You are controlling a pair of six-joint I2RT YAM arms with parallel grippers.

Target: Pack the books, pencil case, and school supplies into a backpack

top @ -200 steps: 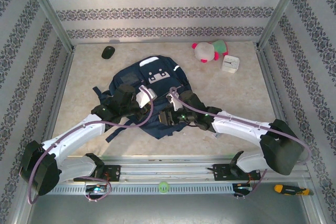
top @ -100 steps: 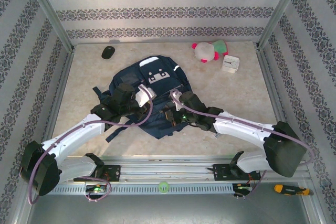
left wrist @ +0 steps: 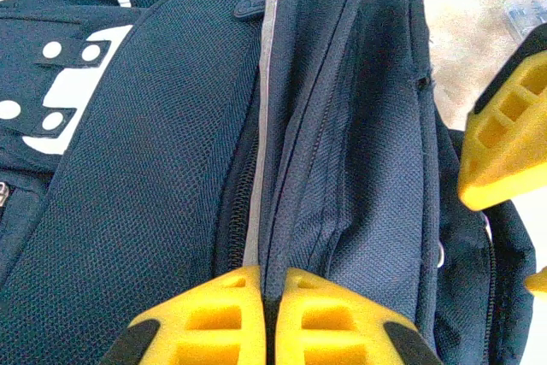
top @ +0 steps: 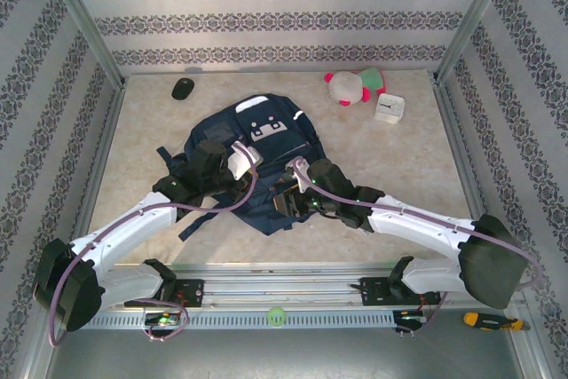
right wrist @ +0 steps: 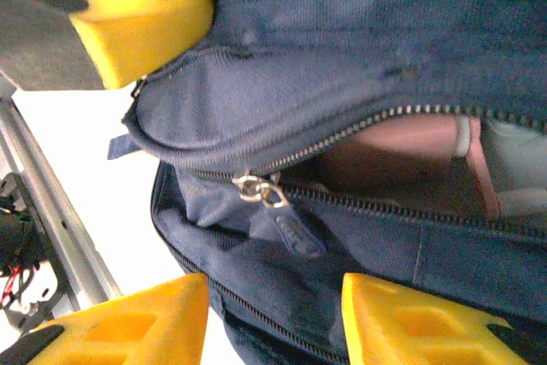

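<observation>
navy cloth with thin white stripes: one backpack (top: 288,130) lies flat in the middle of the table (top: 408,166). its grey-white patch points toward the far wall and its dark straps spill out at the near side. two arms reach onto it, one from each side.

the left gripper (left wrist: 267,318) is closed. its two yellow pads pinch a raised fold of the bag beside one grey strip and a zip line. the right gripper (right wrist: 272,318) has its two fingers well apart with the bag's lower edge lying between them, so nothing is clamped. just above them hangs one metal zip pull (right wrist: 261,190). that zip gapes, and in the gap sit the school supplies (right wrist: 402,151): one soft pink piece and, to its right, one pale greenish piece, both inside the backpack. one yellow finger of the left gripper shows in the top corner of the right wrist view, against the upper flap.

four loose things lie well apart from the bag:
- one black mouse (top: 183,88) near the far left corner
- one pink-and-white plush toy (top: 353,86) by the far wall
- one white square clock (top: 390,108) just beside the toy
- one orange and black screwdriver (top: 491,319) beyond the near rail at the right
</observation>
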